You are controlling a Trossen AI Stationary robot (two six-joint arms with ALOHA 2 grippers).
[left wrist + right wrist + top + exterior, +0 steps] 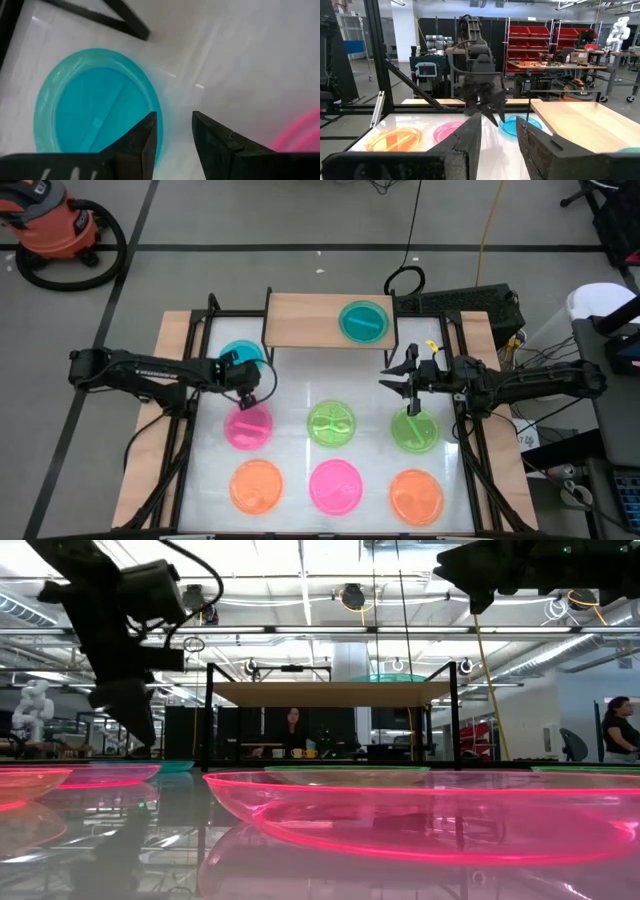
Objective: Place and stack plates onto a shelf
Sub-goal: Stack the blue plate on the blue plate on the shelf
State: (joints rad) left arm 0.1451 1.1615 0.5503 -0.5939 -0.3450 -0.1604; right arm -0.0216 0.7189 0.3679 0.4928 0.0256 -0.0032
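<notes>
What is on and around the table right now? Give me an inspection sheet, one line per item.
Surface: white tabletop, glossy, wooden strips along its sides.
Job's things: shelf at the far edge with one blue plate on top. Second blue plate on the table beside the shelf. Two pink plates, two green plates, two orange plates lie in two rows.
Clutter: nothing seen on the tabletop.
Grippers: left gripper open, over the rim of the table's blue plate; right gripper open, empty, above the right green plate.
Cables: black loop behind the shelf.
Surroundings: orange shop vacuum; people seated in the room behind.
</notes>
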